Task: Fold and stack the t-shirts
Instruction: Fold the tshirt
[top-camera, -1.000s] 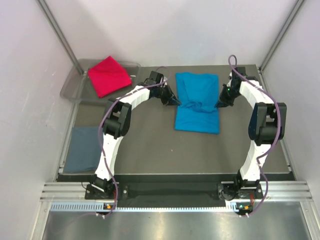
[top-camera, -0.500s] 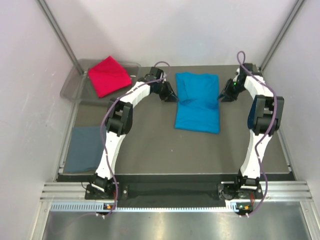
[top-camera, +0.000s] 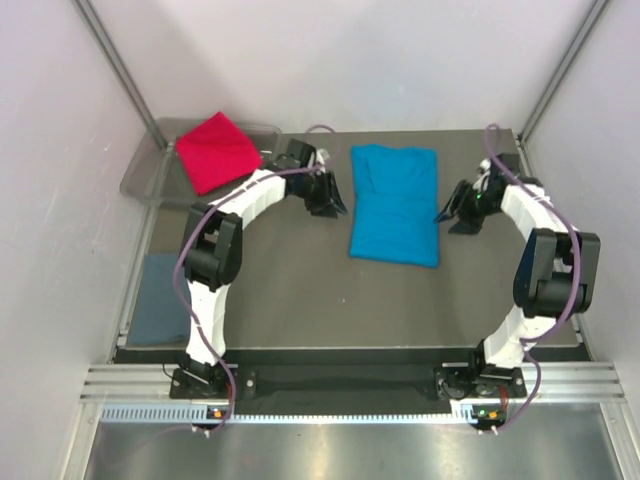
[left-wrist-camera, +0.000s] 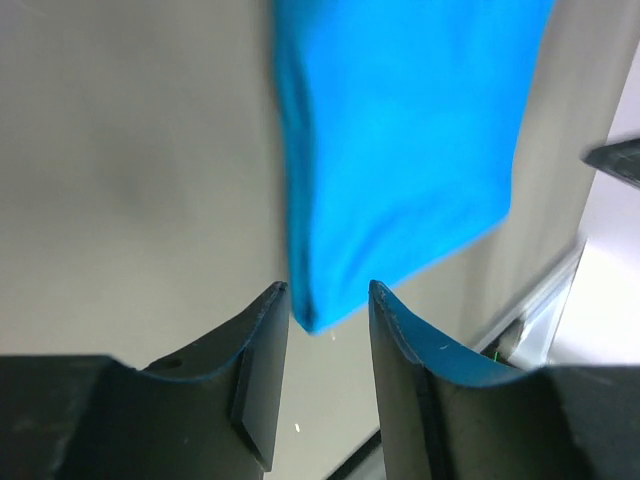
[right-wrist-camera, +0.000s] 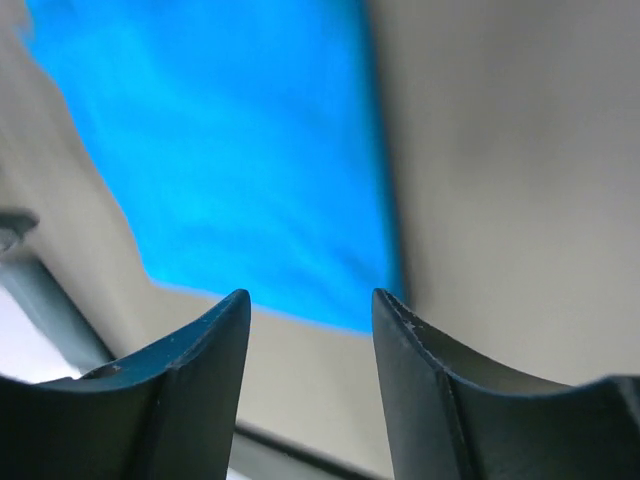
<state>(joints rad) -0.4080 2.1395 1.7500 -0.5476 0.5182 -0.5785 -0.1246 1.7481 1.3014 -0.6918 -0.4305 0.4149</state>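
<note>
Turquoise t-shirt (top-camera: 395, 205) lies between left hand (top-camera: 333, 203), right hand (top-camera: 452, 216).

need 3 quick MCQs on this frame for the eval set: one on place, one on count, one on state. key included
1. Where is the red t-shirt?
A. in the clear tray
B. at the near right
C. lifted in the air

2. How many t-shirts show in the top view?
A. two
B. three
C. four

3. The left claw and right claw are:
A. both shut on cloth
B. one shut, one open
C. both open, empty

Key:
1 A: it lies in the tray at the far left.
2 B: the red one, a turquoise t-shirt mid-table, and a slate grey-blue t-shirt at the near left.
3 C: each wrist view shows the jaws apart, gripping nothing.
</note>
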